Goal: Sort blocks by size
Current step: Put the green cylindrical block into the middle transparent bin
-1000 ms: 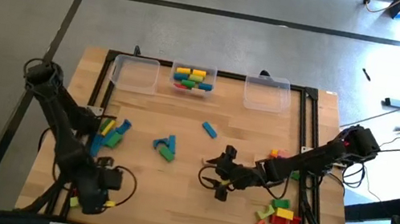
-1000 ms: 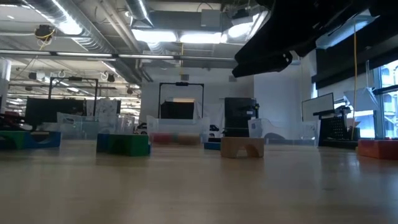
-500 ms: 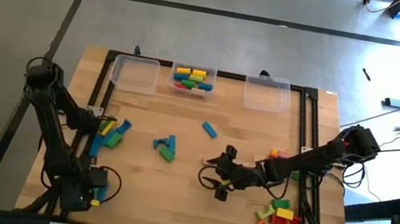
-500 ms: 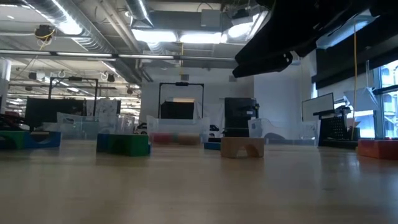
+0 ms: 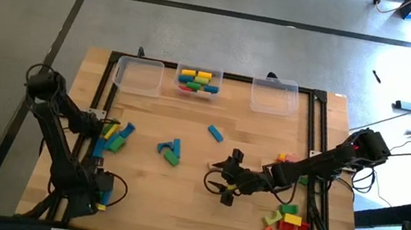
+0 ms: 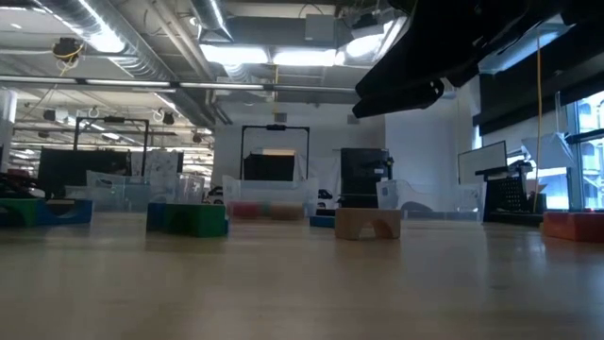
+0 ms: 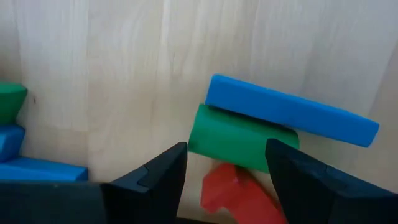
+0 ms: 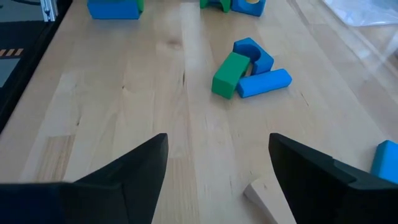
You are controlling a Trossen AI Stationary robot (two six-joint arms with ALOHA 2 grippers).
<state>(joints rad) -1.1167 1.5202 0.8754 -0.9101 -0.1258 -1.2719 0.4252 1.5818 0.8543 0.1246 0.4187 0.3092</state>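
Blocks lie in groups on the wooden table (image 5: 173, 210): one by the left edge (image 5: 111, 137), a green and blue group in the middle (image 5: 172, 151), a lone blue block (image 5: 215, 133), and a pile at the near right (image 5: 287, 225). My left gripper (image 5: 95, 188) (image 7: 227, 186) points down near the table's near left corner. It is open, with its fingers on either side of a red block (image 7: 233, 193) that lies against a green block (image 7: 239, 140) and a blue bar (image 7: 292, 109). My right gripper (image 5: 221, 180) (image 8: 214, 186) hangs open above the middle of the table, holding nothing.
Three clear bins stand along the far edge: the left (image 5: 138, 75) and right (image 5: 273, 95) ones show no blocks, and the middle one (image 5: 199, 80) holds several. A pale wooden arch block (image 6: 368, 224) lies just beyond my right gripper. A black frame (image 5: 105, 90) borders the table.
My left gripper has come down toward the table and shifted toward the left edge, staying open. The right arm and the blocks have kept still.
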